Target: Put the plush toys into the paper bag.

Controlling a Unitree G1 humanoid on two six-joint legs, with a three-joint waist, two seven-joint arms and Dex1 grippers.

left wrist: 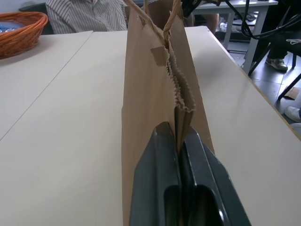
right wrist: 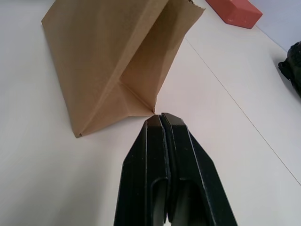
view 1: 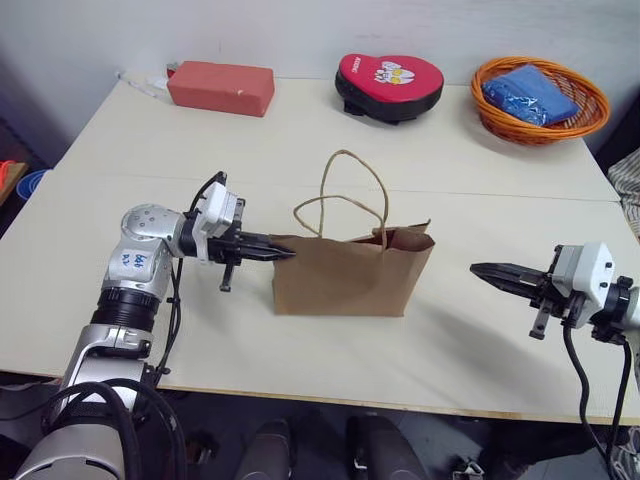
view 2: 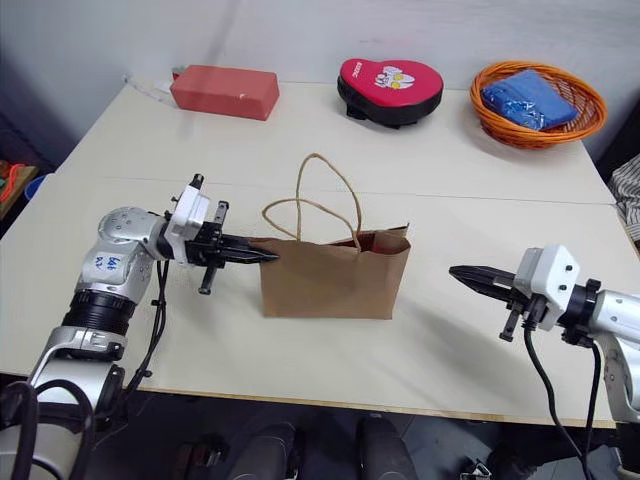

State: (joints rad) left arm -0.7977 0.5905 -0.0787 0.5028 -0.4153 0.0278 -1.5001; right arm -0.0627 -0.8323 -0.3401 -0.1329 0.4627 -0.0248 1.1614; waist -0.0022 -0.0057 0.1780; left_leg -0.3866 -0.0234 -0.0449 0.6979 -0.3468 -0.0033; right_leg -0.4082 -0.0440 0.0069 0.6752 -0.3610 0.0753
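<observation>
The brown paper bag [view 1: 352,272] stands upright in the middle of the table, its two cord handles raised. My left gripper [view 1: 285,254] points level at the bag's left side. In the left wrist view its fingers [left wrist: 160,165] are pressed together on the bag's folded side edge [left wrist: 181,101]. My right gripper [view 1: 478,269] hovers off the bag's right side, apart from it, shut and holding nothing; its wrist view has the closed tips [right wrist: 162,120] aimed at the bag's bottom corner [right wrist: 108,61]. The plush toys are out of view.
Along the far edge of the table lie a pinkish-red block [view 1: 220,87], a red heart-shaped pad [view 1: 390,85] and an orange basket [view 1: 540,135] holding a blue pack [view 1: 528,93]. A person in a striped shirt [left wrist: 89,14] sits beyond the table.
</observation>
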